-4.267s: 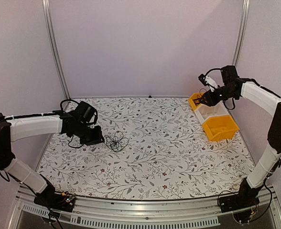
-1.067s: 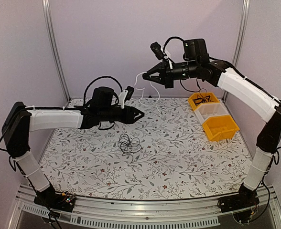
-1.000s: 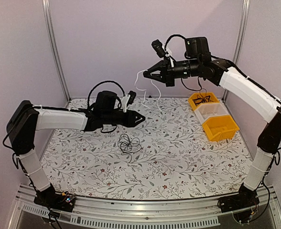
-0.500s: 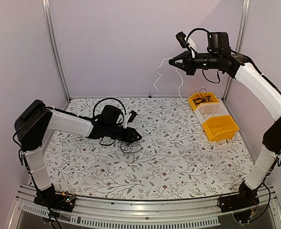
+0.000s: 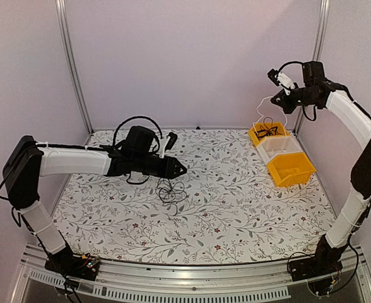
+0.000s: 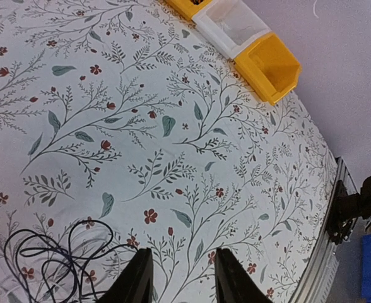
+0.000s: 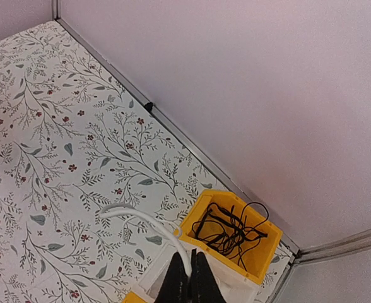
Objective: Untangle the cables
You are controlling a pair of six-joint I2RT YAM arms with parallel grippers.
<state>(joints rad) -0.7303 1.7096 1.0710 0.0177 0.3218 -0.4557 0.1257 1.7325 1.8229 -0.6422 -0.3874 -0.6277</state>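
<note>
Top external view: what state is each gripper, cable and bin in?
White cable: held up, dangling.
Cable bunch: tangled, lying on table.
Left gripper: jaws open, empty.
Right gripper: jaws shut on the white cable.
Far yellow bin: holds black wires.
White bin: looks empty.
Near yellow bin: empty.
</note>
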